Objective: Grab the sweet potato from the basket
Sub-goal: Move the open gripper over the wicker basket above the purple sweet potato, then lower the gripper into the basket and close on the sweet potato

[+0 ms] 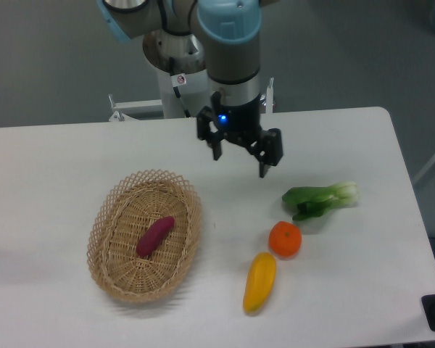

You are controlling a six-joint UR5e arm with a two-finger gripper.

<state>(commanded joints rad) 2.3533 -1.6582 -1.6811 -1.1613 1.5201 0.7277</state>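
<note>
While in the basket (109, 217) — sweet potato (155, 235) well left-below spread jaws

Bare tabletop (72, 152) lies between the gripper (241, 157) and the basket (105, 217). The sweet potato (155, 235) lies alone inside it, uncovered from above (only the low rim rings it). The orange (285, 239) sits well right.

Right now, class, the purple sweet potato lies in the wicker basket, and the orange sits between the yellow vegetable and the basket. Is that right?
Not quite. The sweet potato does lie in the basket, but the orange sits between the yellow vegetable and the leafy green vegetable, well to the right of the basket. The fixed camera view shows this.
</note>
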